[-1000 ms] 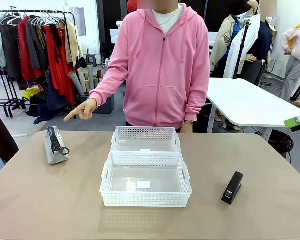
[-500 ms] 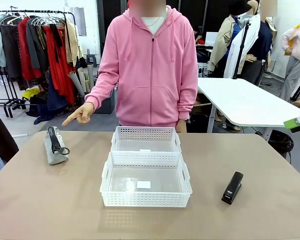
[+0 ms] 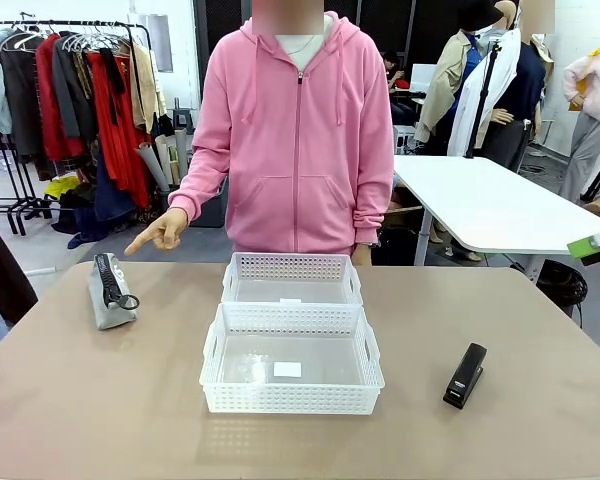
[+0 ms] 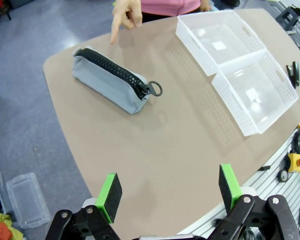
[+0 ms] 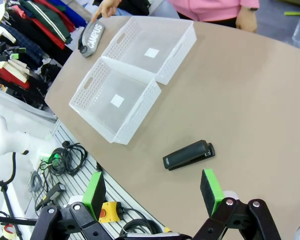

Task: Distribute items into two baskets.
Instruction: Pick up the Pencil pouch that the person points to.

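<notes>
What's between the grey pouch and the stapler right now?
The near basket sits between the grey pouch and the stapler, with the far basket right behind it; the rest is bare table. The front view shows it.

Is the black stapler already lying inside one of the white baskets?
No, the black stapler lies on the bare table, apart from the near basket, on its right side in the front view.

**Where my cameras look**

Front camera: my side of the table, facing the person opposite. Wrist cameras: high over the near edge, left and right, tilted down. All three share the two baskets.
</notes>
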Motion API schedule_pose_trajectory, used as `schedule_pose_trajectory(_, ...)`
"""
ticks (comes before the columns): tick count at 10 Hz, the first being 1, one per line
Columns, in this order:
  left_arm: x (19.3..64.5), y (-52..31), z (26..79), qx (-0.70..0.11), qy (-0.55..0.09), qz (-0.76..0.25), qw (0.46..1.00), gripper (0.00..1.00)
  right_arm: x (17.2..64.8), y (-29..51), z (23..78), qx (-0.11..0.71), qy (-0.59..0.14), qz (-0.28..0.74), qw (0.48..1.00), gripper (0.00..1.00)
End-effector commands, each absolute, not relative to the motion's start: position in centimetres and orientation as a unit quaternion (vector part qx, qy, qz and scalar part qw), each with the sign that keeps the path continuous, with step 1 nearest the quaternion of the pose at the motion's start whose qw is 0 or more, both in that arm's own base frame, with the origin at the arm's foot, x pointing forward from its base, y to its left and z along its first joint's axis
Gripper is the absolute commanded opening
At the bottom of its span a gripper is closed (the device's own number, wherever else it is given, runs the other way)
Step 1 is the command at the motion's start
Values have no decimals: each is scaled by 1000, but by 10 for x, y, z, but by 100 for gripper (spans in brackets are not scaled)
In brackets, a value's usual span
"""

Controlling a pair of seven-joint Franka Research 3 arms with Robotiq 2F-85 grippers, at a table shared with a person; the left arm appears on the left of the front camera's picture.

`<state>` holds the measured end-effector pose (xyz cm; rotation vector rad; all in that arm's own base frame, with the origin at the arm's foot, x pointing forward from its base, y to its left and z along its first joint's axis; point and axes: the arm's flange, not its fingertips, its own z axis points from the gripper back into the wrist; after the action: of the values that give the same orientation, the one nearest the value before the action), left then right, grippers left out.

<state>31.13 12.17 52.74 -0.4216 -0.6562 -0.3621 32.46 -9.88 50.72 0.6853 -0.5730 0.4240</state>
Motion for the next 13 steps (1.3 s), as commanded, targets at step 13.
schedule_pose_trajectory(13,517,28,557,-101,-155,95,978,100,325,-99,508,333,-278,207,877,100)
